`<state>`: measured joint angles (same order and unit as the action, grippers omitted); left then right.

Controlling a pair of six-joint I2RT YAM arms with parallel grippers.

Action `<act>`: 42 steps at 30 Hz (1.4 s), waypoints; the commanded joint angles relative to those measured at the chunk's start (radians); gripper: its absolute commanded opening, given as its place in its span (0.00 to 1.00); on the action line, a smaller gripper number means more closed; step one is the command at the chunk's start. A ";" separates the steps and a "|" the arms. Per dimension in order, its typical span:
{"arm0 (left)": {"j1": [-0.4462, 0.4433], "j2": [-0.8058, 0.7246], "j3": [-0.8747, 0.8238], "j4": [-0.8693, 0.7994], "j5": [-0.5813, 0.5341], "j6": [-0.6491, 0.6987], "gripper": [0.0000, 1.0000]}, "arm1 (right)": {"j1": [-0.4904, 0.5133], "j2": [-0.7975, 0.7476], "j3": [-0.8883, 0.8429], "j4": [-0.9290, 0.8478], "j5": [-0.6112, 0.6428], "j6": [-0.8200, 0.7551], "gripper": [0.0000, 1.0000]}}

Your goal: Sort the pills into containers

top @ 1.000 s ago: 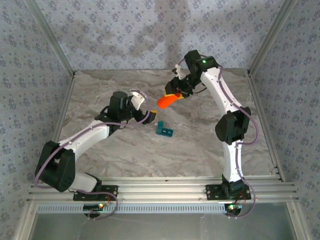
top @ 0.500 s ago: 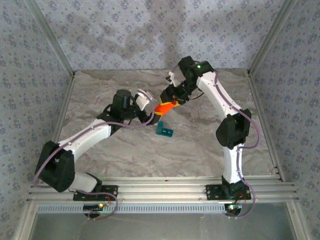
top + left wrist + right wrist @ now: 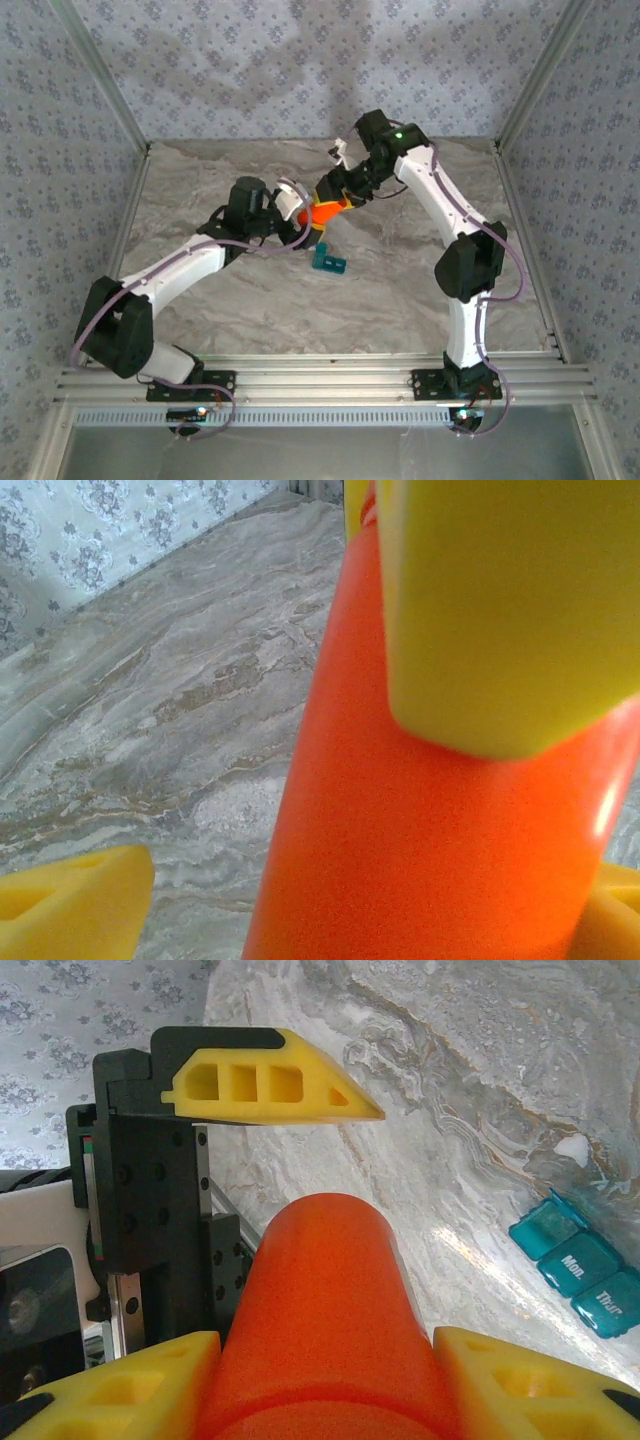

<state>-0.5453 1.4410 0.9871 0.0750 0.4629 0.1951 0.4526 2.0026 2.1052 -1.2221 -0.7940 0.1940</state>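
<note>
Teal plastic pill box with a row of three compartments (image 3: 328, 260) lies mid marbled grey surface (image 3: 400, 300), just below both wrists, one end lid looks open. Orange cylindrical plastic bottle (image 3: 322, 212) hangs tilted above and beside it, with the right gripper (image 3: 325, 1380) jaws clamped on its sides to steady it. Left gripper (image 3: 340, 910) jaws are spread wide, straddling the bottle's free end, not squeezing. Likely lined up to take the bottle over from the right gripper
</note>
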 commanded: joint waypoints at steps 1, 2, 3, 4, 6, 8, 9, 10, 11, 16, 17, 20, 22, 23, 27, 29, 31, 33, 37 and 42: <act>-0.005 0.018 0.045 -0.001 0.038 0.015 0.89 | 0.011 -0.025 -0.002 0.004 -0.034 0.014 0.39; -0.005 0.021 0.049 -0.004 0.043 0.016 0.88 | 0.012 -0.025 -0.004 0.004 -0.034 0.013 0.39; -0.005 0.024 0.053 -0.003 0.046 0.015 0.87 | 0.015 -0.025 -0.005 0.004 -0.034 0.013 0.39; -0.005 0.027 0.054 -0.004 0.049 0.015 0.87 | 0.014 -0.025 -0.007 0.005 -0.036 0.014 0.39; -0.005 0.032 0.058 -0.007 0.055 0.015 0.85 | 0.015 -0.027 -0.011 0.006 -0.039 0.014 0.39; -0.005 0.037 0.061 -0.011 0.061 0.016 0.82 | 0.017 -0.029 -0.017 0.007 -0.042 0.014 0.39; -0.005 0.036 0.062 -0.011 0.062 0.016 0.81 | 0.017 -0.030 -0.020 0.009 -0.043 0.016 0.39; -0.005 0.037 0.061 -0.011 0.064 0.015 0.79 | 0.017 -0.031 -0.023 0.011 -0.044 0.017 0.39; -0.004 0.036 0.062 -0.011 0.065 0.017 0.77 | 0.017 -0.031 -0.025 0.012 -0.043 0.019 0.39; -0.002 0.036 0.060 -0.011 0.070 0.006 0.59 | 0.016 -0.032 -0.039 0.019 -0.045 0.027 0.39; 0.000 0.035 0.059 -0.008 0.071 0.001 0.55 | 0.016 -0.033 -0.043 0.023 -0.045 0.032 0.39; 0.010 0.029 0.053 0.009 0.072 -0.032 0.46 | 0.013 -0.034 -0.056 0.036 -0.048 0.043 0.39; 0.020 0.022 0.052 0.023 0.073 -0.063 0.42 | 0.008 -0.036 -0.068 0.049 -0.046 0.053 0.42; 0.028 0.020 0.056 0.026 0.072 -0.085 0.39 | 0.004 -0.039 -0.075 0.058 -0.045 0.061 0.46; 0.054 0.015 0.085 -0.001 0.078 -0.142 0.32 | -0.028 -0.072 -0.122 0.124 -0.045 0.119 0.64; 0.062 0.008 0.097 -0.016 0.070 -0.162 0.32 | -0.057 -0.114 -0.178 0.203 -0.064 0.178 0.69; 0.070 0.003 0.105 -0.028 0.071 -0.178 0.32 | -0.091 -0.163 -0.245 0.291 -0.079 0.249 0.72; 0.073 -0.004 0.116 -0.045 0.062 -0.187 0.32 | -0.122 -0.218 -0.330 0.394 -0.100 0.324 0.72; 0.076 -0.007 0.147 -0.097 0.038 -0.197 0.32 | -0.186 -0.340 -0.535 0.666 -0.068 0.528 0.72; 0.076 0.005 0.185 -0.164 0.008 -0.186 0.15 | -0.216 -0.438 -0.672 0.788 0.107 0.622 0.71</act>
<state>-0.4713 1.4734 1.1294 -0.0479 0.4843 0.0135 0.2348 1.6112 1.4761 -0.5724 -0.7872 0.7044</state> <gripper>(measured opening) 0.536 0.714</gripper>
